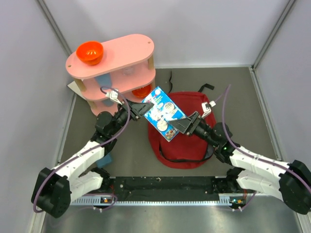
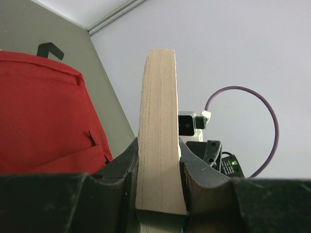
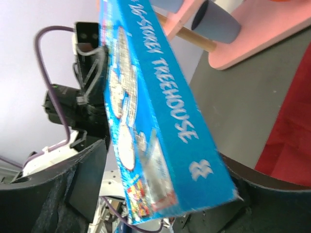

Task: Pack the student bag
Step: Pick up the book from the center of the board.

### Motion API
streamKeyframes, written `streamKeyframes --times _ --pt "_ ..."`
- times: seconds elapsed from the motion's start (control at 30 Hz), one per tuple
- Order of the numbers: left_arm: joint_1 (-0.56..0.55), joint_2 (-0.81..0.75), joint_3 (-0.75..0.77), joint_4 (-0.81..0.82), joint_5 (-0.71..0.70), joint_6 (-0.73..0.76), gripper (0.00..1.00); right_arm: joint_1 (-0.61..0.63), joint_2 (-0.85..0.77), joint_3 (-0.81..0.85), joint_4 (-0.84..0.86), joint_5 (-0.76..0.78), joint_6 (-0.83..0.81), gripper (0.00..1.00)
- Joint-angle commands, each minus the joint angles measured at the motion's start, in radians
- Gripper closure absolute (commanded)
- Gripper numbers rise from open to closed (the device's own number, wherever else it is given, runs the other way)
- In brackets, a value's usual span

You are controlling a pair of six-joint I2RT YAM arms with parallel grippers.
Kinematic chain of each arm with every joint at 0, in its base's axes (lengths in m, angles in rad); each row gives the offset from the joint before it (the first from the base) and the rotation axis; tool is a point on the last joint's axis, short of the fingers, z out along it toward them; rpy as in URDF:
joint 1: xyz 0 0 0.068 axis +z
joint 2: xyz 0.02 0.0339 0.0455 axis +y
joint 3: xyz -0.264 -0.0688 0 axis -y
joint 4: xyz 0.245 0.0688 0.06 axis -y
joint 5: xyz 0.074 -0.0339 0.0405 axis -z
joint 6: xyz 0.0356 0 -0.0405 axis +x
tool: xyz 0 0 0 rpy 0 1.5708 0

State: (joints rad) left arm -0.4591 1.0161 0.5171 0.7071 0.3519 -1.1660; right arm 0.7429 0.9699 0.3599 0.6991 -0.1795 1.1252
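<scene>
At 6 o'clock the black base rail lies across the near edge of the counter, with one arm on each side. Just beyond it is the rounded near edge of the student bag. The bag lies flat in the middle of the counter, a little toward 3 o'clock.

A blue book hangs over the bag's 10 o'clock part, cover up. Its far corner reaches past the bag's far edge toward the shelf.

The left end effector is clenched on the book's 10 o'clock end. In the left wrist view both fingers press flat on the covers and the page edge stands between them. The right end effector is at the book's 4 o'clock end. Its fingers stand wide on either side of the spine, very close to it, but I cannot tell if they press it or are released.

A strip of bare counter shows from the bag's 3 o'clock edge to the right wall. At 12 o'clock a black strap lies on the counter beside the bag's far edge.

At 10 o'clock a pink shelf stands near the book's far corner and close to the left wall. An orange bowl rests on its top board.
</scene>
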Motion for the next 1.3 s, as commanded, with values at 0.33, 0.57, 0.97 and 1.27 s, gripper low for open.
streamKeyframes --times 0.33,0.57,0.97,1.27 --pt "-0.006 0.047 0.035 0.102 0.084 0.021 0.59 -0.005 -0.057 -0.021 0.128 0.015 0.001 1.00" --pt "-0.012 0.021 0.142 -0.334 0.173 0.366 0.04 -0.004 -0.415 0.094 -0.600 0.408 -0.189 1.00" --pt "-0.263 0.079 0.334 -0.832 -0.042 0.844 0.02 -0.004 -0.744 0.175 -1.248 0.946 -0.125 1.00" --pt "-0.530 0.216 0.426 -0.925 -0.103 0.999 0.01 -0.004 -0.836 0.283 -1.326 1.111 -0.263 1.00"
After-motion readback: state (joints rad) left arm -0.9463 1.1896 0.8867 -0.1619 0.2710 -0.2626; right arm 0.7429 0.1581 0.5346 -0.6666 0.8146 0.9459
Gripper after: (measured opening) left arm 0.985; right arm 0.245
